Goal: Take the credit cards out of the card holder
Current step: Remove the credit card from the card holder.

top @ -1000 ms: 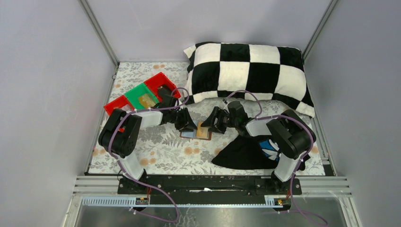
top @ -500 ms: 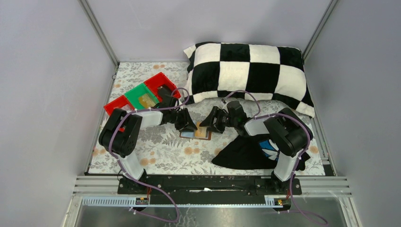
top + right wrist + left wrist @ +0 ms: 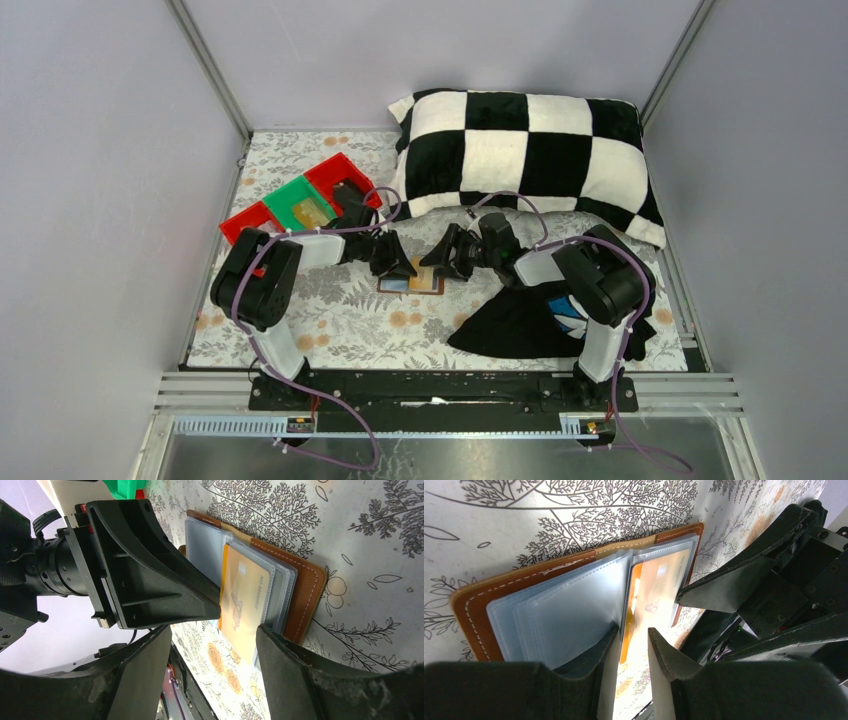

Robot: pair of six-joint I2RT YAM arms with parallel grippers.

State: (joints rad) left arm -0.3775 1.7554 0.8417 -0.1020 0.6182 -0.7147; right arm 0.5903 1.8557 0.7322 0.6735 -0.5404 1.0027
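The card holder (image 3: 472, 614) lies open and flat on the flower-printed counter (image 3: 340, 310), in the middle between the two arms. The checked pillow (image 3: 525, 150) is behind it and the black cloth (image 3: 510, 325) is near it on the right side. Its left half shows empty blue-grey plastic sleeves (image 3: 564, 610). Its right half carries the beige-orange card (image 3: 245, 597), which sits inside a clear sleeve.

The left fingers (image 3: 605, 667) are down on the holder at the fold. One finger rests on the blue-grey sleeves and the other stands over the inner long edge of the orange card. Only a narrow gap is between them, and the card's face shows through this gap, so I judge that they are not clamped on anything. The right fingers (image 3: 292, 665) are wide apart and hold nothing. One tip is at the brown outer rim beside the card and the other hangs over the bare counter.

The coming move, I think, depends on this: seen from the left wrist, the long axis of the card runs almost in line with the left fingers, and its near short end lies just under their tips. So the left arm is the nearer one to pull it out. The right fingers, at the outer rim, seem well placed to keep the holder from sliding. I cannot see any second card.
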